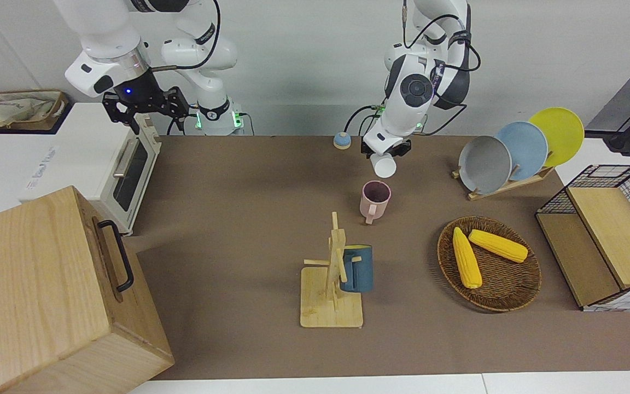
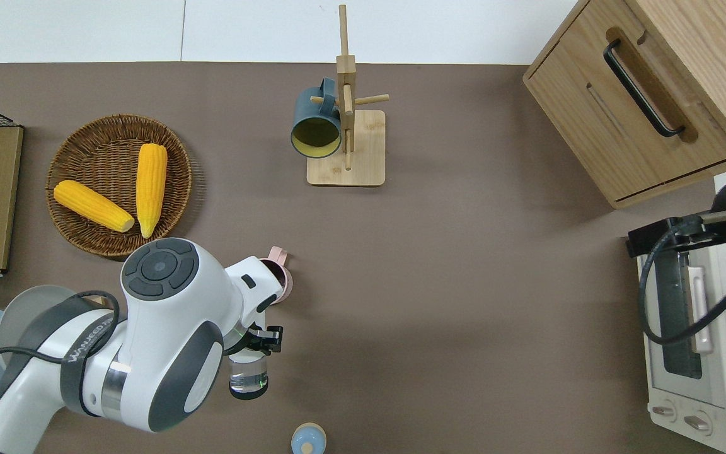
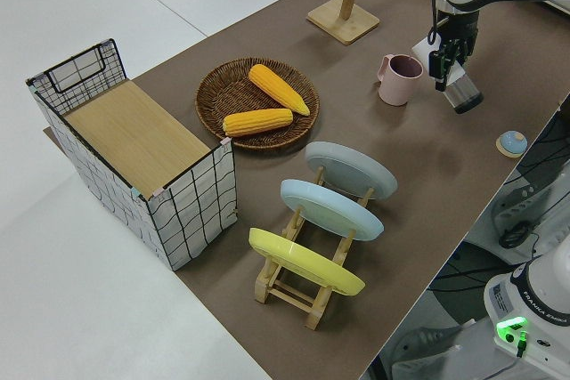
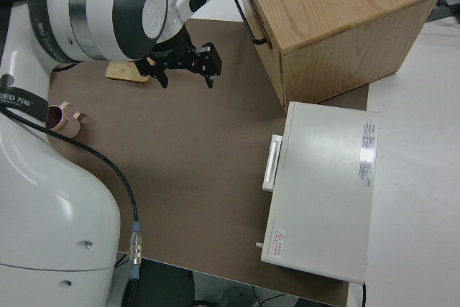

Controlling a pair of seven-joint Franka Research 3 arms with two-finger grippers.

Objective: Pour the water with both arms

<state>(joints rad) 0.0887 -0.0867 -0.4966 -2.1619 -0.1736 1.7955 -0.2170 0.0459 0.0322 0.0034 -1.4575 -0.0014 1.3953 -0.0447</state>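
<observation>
Gripping a tilted clear cup (image 1: 385,164) at upper centre of the front view, left gripper (image 1: 386,149) bent downward above the pink mug (image 1: 375,200), right gripper (image 1: 145,106) parked, fingers spread.

Bright, even light — soft shadows

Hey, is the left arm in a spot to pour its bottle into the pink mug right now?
Probably yes. The left gripper holds the clear bottle tilted, just on the robots' side of the upright pink mug. Nothing stands between them; the mug's mouth is open.
</observation>
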